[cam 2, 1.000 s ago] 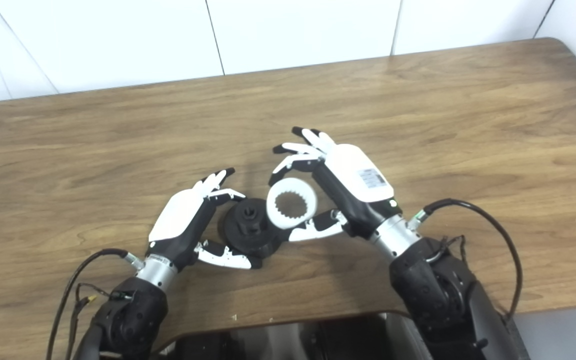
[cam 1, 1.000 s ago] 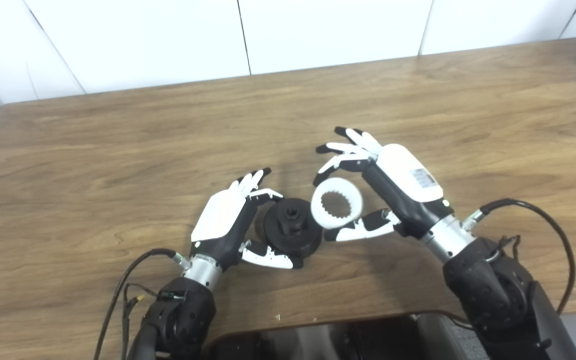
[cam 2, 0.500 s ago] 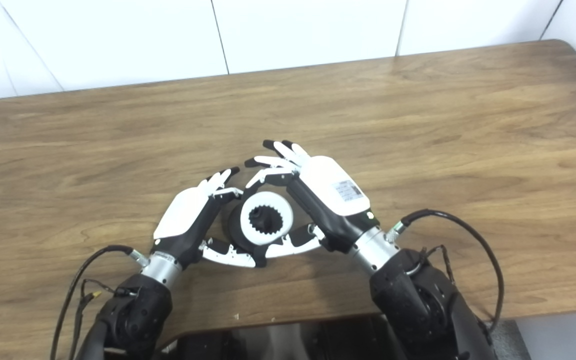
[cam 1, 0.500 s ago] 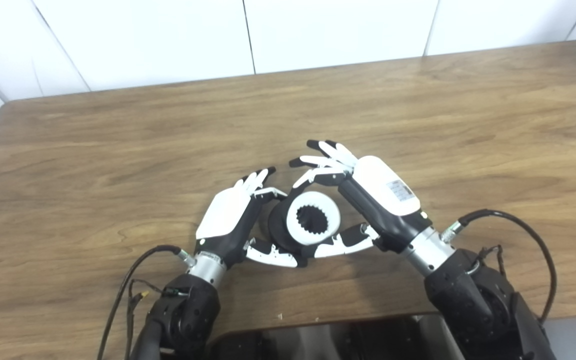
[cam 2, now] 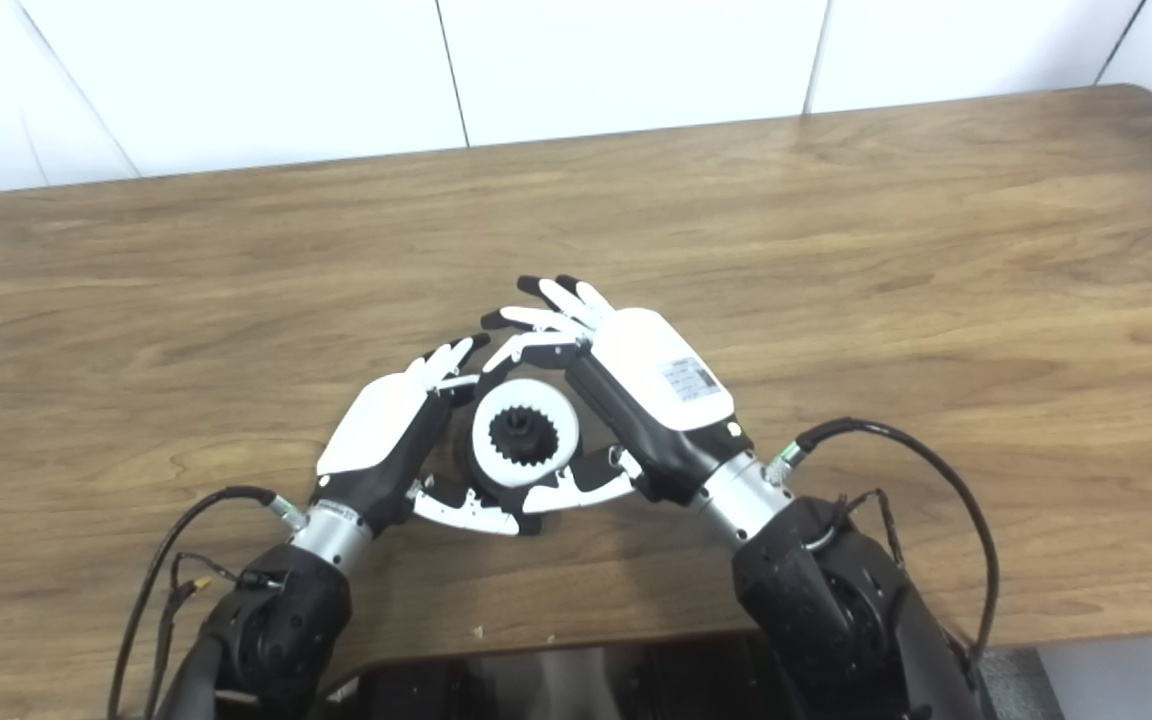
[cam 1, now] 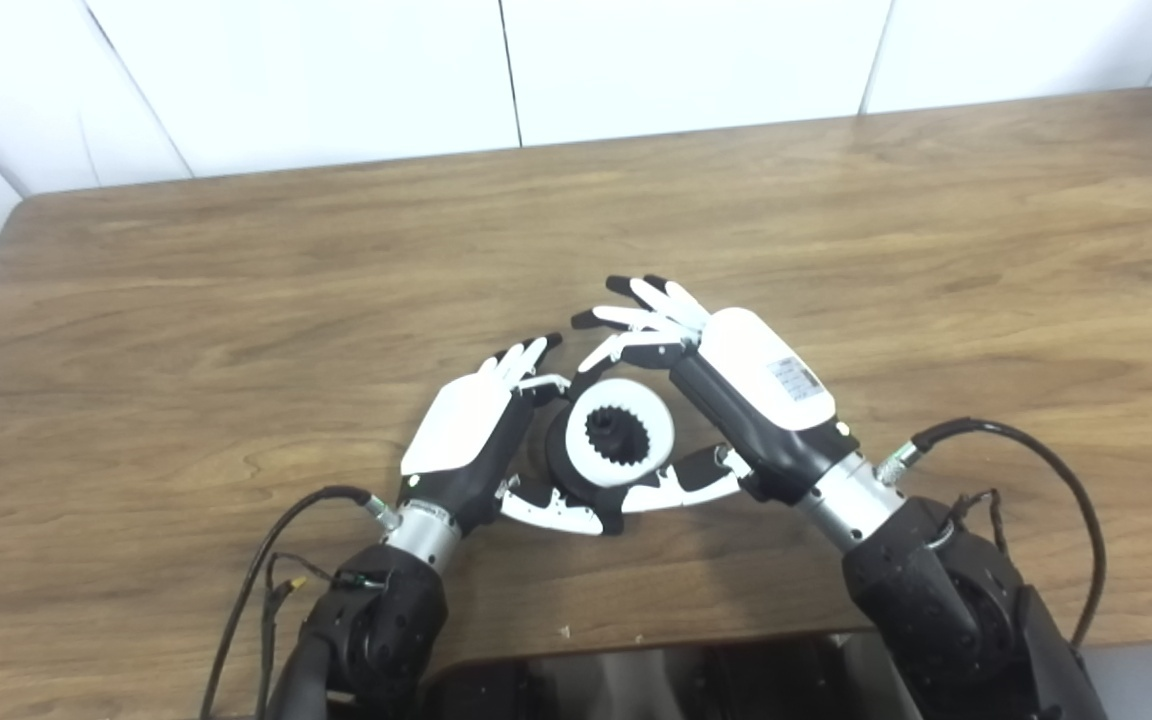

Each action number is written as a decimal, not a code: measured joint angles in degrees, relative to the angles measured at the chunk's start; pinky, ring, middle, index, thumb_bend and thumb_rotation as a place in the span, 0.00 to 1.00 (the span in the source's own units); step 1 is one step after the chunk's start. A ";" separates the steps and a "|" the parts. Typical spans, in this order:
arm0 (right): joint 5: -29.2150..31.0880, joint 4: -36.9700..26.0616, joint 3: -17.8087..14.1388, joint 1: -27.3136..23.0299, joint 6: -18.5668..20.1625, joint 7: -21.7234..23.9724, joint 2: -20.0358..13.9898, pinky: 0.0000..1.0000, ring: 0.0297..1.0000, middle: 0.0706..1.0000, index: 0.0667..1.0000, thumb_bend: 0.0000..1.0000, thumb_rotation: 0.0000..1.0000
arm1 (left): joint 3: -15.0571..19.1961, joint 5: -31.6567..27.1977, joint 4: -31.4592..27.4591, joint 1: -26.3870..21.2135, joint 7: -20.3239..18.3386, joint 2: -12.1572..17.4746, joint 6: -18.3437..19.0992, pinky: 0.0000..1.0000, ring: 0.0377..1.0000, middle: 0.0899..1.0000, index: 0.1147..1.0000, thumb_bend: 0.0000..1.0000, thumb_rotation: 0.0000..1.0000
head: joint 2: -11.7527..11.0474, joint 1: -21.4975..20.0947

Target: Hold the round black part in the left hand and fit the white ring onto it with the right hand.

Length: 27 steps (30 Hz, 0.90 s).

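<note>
- Your left robot hand (cam 1: 464,432), at the centre of the frame, is grasping the round black part (cam 1: 558,462): fingers curl round its upper-left side and the thumb lies along its lower edge.
- The round black part appears to rest on the desk (cam 1: 236,300), just below the centre of the frame; whether it is lifted clear cannot be told.
- Your right robot hand (cam 1: 736,395) is grasping the white ring (cam 1: 620,447) between the fingers at its upper edge and the thumb at its lower right.
- The white ring lies over the round black part, and the part's dark toothed hub shows through the bore. Whether the ring is fully seated cannot be told from these views.
- Handling, as a judgement: both pieces look like rigid moulded plastic, light and not fragile. The ring's outer face is smooth and may slip under a pinch, so hold it by opposite points on the rim and keep clear of the bore.
- The ring's inner teeth must mesh with the hub, so a tilted ring is likely to bind. Press it down level, with a slight turn if it resists.
- Containers: none is in view, and nothing else is seen on the desk.
</note>
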 measured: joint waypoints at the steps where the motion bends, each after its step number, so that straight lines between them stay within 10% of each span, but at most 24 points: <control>1: -0.05 0.54 0.00 -0.24 0.00 0.00 0.10 1.00 0.96 0.84 0.45 0.52 0.15 | -0.02 0.00 0.00 0.00 0.00 0.00 0.00 1.00 1.00 1.00 0.56 1.00 0.39 | 0.09 0.00; 27: -0.38 3.25 0.13 -1.39 -1.00 -0.18 1.09 1.00 0.97 0.83 0.45 0.52 0.15 | -0.24 -0.27 -0.25 0.04 -0.05 0.07 0.35 1.00 1.00 1.00 0.56 1.00 0.38 | 0.79 0.35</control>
